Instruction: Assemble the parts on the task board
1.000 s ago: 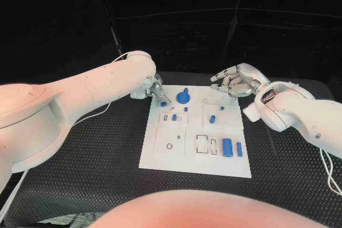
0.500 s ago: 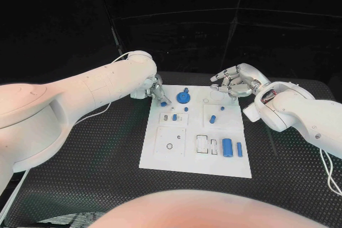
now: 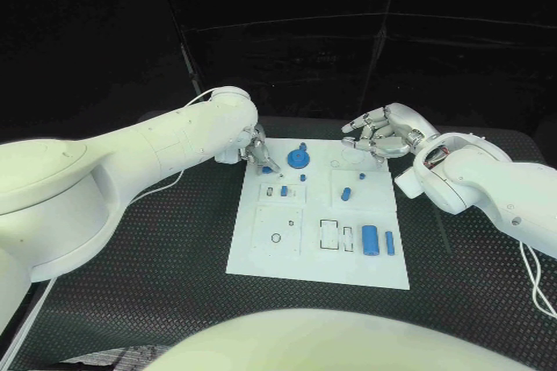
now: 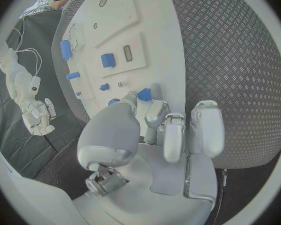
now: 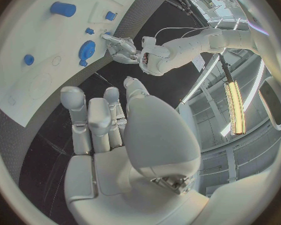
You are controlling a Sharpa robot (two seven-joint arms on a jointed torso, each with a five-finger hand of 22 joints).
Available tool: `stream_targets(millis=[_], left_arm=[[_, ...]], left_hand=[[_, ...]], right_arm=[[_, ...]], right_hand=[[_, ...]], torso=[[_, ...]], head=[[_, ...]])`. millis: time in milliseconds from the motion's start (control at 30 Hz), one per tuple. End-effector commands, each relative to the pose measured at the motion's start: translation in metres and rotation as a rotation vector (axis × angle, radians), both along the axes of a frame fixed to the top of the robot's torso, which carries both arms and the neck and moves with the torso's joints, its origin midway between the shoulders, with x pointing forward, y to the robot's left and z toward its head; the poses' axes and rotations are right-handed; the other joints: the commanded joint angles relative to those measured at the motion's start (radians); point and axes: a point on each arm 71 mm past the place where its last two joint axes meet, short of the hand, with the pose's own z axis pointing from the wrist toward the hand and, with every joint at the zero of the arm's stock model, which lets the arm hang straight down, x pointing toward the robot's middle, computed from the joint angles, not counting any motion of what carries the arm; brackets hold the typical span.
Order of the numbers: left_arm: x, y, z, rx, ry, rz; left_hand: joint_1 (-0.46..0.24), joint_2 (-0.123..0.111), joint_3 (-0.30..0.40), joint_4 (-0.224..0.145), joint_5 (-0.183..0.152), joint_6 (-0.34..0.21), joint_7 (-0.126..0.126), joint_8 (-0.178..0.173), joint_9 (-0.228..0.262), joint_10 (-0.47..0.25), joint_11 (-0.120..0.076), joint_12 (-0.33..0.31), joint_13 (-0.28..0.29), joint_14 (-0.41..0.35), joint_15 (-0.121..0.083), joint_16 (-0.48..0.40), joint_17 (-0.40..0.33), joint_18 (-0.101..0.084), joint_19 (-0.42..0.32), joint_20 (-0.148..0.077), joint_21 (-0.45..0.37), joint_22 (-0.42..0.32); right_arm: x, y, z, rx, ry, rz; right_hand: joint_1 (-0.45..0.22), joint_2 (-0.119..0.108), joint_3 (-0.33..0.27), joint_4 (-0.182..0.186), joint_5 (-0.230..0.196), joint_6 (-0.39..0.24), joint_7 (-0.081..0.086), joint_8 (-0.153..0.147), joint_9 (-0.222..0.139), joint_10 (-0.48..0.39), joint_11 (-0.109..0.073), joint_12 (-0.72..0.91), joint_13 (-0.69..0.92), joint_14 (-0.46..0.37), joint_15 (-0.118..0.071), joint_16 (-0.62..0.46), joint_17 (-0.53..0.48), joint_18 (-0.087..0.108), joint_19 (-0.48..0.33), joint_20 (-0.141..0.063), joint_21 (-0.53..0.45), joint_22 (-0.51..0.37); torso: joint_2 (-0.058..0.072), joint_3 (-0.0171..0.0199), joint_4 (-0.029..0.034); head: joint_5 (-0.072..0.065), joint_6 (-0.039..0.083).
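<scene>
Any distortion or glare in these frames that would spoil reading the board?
Head view: task board evenly lit, edges straight, parts sharp. Left wrist view: fisheye bends the board's edges. Right wrist view: a bright ceiling lamp glares beside the right robot hand; the board is curved but legible.

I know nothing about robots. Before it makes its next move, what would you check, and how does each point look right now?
1. White flat task board lies flat on the black table: ok.
2. Left robot hand has its fingertips at the small blue part near the board's far left corner: ok.
3. That part firmly held: cannot tell.
4. Right robot hand holds nothing, fingers curled in: ok.
5. Large blue cylinder lies apart from both hands: ok.
</scene>
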Motion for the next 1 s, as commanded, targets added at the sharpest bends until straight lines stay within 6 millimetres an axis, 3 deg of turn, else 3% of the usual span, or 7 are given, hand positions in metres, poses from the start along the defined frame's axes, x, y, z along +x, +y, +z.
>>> stream_targets(millis=[33,433,767,1000], left_arm=[[-0.0003,0.0002,-0.0016,0.013,0.009,-0.002],[0.0003,0.0003,-0.0036,0.013,0.006,0.007],[0.0008,0.0003,-0.0034,0.024,-0.004,0.004],[0.0002,0.0001,-0.0026,0.022,-0.012,0.0]], left_hand=[[0.003,0.011,-0.005,0.0,-0.003,0.006,0.001,0.006,0.001,0.009,-0.001,0.003,0.0,0.104,-0.006,0.003,0.263,0.001,0.005,-0.001,0.007,0.057],[0.008,0.022,-0.009,-0.003,-0.003,0.007,-0.001,0.008,0.002,0.01,-0.002,0.003,0.001,0.104,-0.007,0.003,0.263,0.001,0.006,-0.002,0.007,0.057],[0.082,0.056,-0.005,-0.02,0.0,-0.002,-0.001,0.01,0.006,0.009,-0.003,-0.001,-0.003,0.104,-0.008,0.003,0.263,0.001,0.004,-0.004,0.003,0.056],[0.131,0.081,0.046,-0.039,0.003,-0.015,-0.002,0.005,0.004,0.004,-0.004,-0.005,-0.006,0.104,-0.01,0.003,0.263,0.002,0.003,-0.005,0.0,0.055]], right_arm=[[-0.0002,0.0016,0.0012,0.004,0.0,0.01],[0.0004,0.0022,0.0006,0.003,0.002,0.012],[0.0005,0.0019,0.0001,0.002,0.005,0.013],[0.0006,0.0015,-0.0002,0.0,0.008,0.014]], right_hand=[[-0.004,0.005,0.0,0.003,0.003,-0.007,-0.002,0.005,-0.001,-0.002,-0.002,0.0,0.001,0.002,0.0,-0.002,0.001,0.013,-0.004,0.001,-0.006,0.0],[-0.004,0.005,0.0,0.004,0.004,-0.006,-0.002,0.006,-0.001,-0.002,-0.002,0.001,0.001,0.003,0.0,-0.003,0.001,0.013,-0.005,0.001,-0.008,-0.002],[-0.004,0.005,0.0,0.004,0.004,-0.006,-0.002,0.006,-0.001,-0.002,-0.002,0.001,0.001,0.003,0.0,-0.003,0.001,0.013,-0.005,0.001,-0.008,-0.002],[-0.005,0.005,0.0,0.005,0.004,-0.006,-0.002,0.007,-0.001,-0.001,-0.002,0.002,0.001,0.003,0.0,-0.003,0.001,0.013,-0.005,0.001,-0.008,-0.002]], torso=[[0.0,0.0003,0.0],[-0.001,0.0008,0.0008],[-0.001,0.0006,0.0007],[-0.002,0.0006,0.0016]], head=[[-0.001,0.0],[-0.003,0.0],[-0.003,0.0],[-0.001,0.0]])
